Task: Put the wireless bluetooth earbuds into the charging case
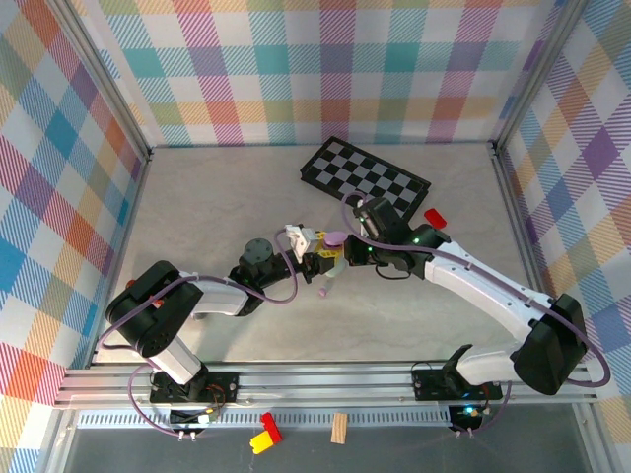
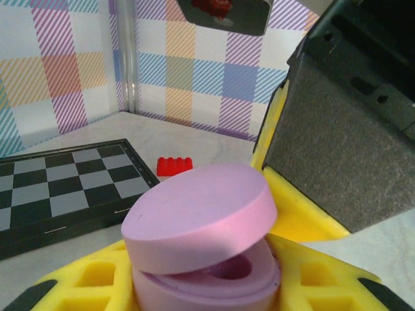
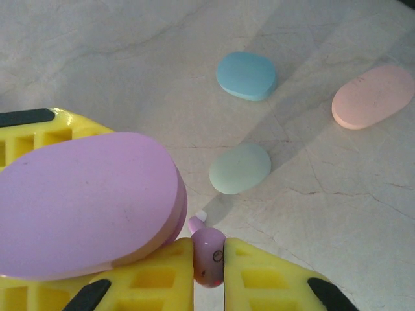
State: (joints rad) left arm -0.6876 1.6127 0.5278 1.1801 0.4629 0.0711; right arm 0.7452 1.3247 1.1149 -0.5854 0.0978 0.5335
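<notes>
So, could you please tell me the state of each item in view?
Purple case: lid ajar, held in left end effector.
Pink earbud: pinched in right end effector, outside the case.
Blue case: shut, on table.
Green case: shut, on table.
Peach case: shut, on table.

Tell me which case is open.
The purple case, its lid tilted up; the blue case, green case and peach case lie shut.

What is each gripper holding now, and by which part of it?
Right gripper: a tiny glossy pink earbud, pinched across its body at the fingertips. Left gripper: the open lilac pebble-shaped case, clamped by its lower half.
</notes>
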